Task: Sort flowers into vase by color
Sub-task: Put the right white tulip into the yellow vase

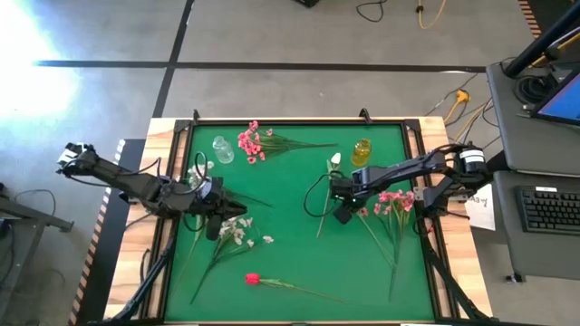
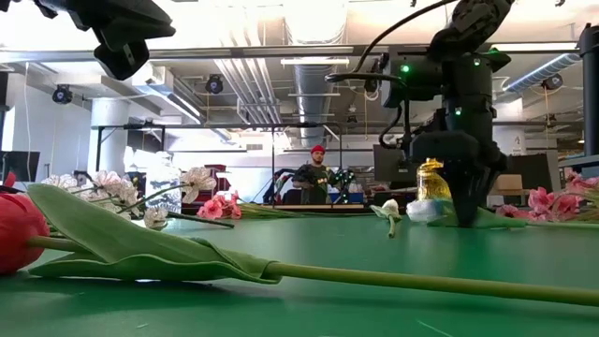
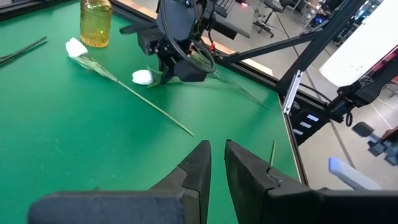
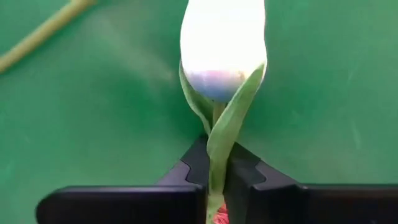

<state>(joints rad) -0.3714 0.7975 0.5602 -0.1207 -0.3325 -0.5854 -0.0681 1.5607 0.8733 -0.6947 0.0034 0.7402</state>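
Note:
My right gripper (image 1: 343, 212) stands over the mat's middle, shut on a white tulip bud (image 4: 222, 46), which also shows beyond my left fingers (image 3: 142, 77). A second white tulip (image 1: 335, 160) lies flat on the mat just beside it. My left gripper (image 3: 217, 167) hovers at the mat's left, above the small white sprays (image 1: 237, 231), its fingers almost together on nothing. One pink spray (image 1: 252, 142) lies at the far edge, another (image 1: 396, 201) under my right arm. The red bud (image 1: 253, 279) lies on the near side. My right gripper pinches the white tulip's stem and its wrapping leaf (image 4: 219, 146) just below the bud, between the two fingers. The fingers (image 2: 468, 197) point down from above. The bud (image 2: 423, 211) sits low at the mat beside the fingertips; whether it rests on the mat I cannot tell.
A yellow glass vase (image 1: 362, 152) stands at the far right of the mat and a clear glass vase (image 1: 222, 149) at the far left. A raised black rim (image 1: 412, 136) runs around the green mat. A person (image 2: 316, 178) stands in the room beyond the table.

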